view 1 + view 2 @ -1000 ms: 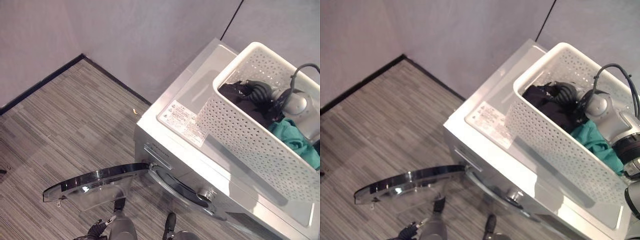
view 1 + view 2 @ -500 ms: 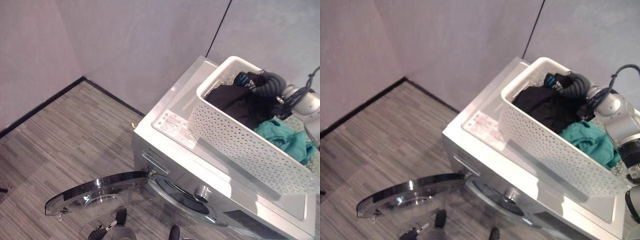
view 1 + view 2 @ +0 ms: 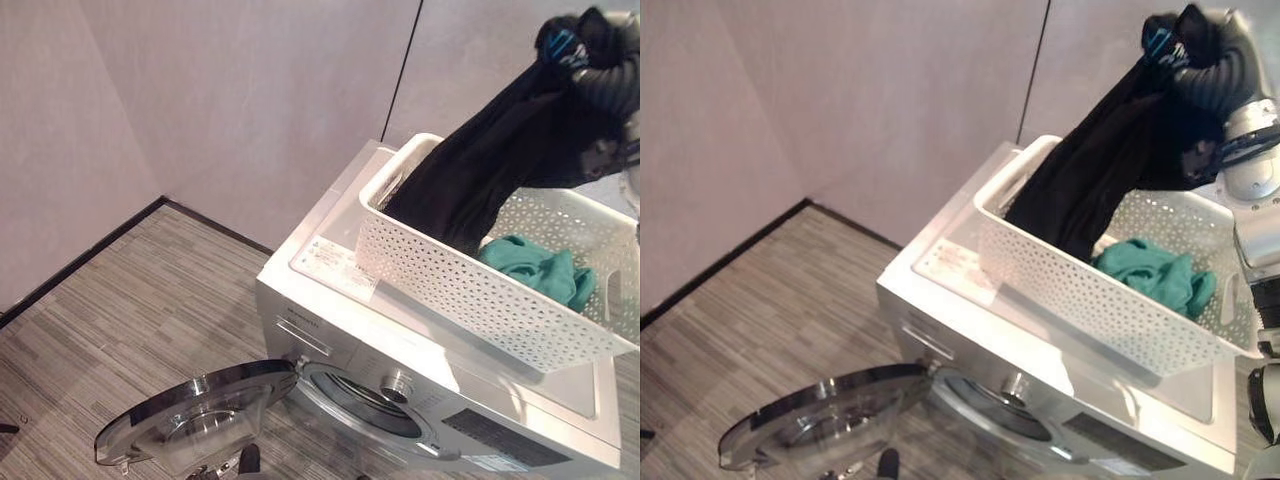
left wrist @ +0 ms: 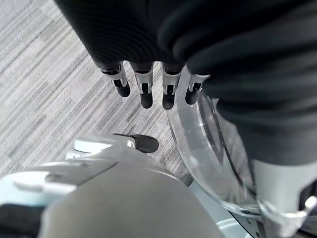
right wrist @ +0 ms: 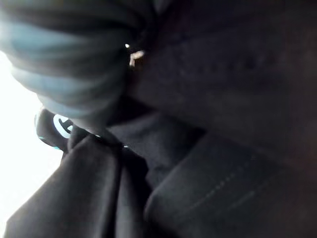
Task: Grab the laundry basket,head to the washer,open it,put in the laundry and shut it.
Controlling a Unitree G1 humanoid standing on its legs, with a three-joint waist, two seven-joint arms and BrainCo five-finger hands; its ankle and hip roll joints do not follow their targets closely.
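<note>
Right hand (image 3: 1215, 75), clamped on black garment (image 3: 1090, 180), held it above the basket (image 3: 1080, 290); the hem needed to clear the rim before swinging toward the open door (image 3: 190, 420) at seven o'clock. Left hand (image 4: 148, 84) hung with fingers straight and apart.

I am seeing the right hand (image 3: 1225, 70) wrapped in the black garment (image 3: 1110, 160), so its fingers are staying hidden under the cloth. The basket (image 3: 470, 285) is running off the picture's right edge. The washer door (image 3: 195, 415) is getting cut off at the bottom edge. The drum behind the washer (image 3: 440, 390) opening is too dark to make out.
</note>
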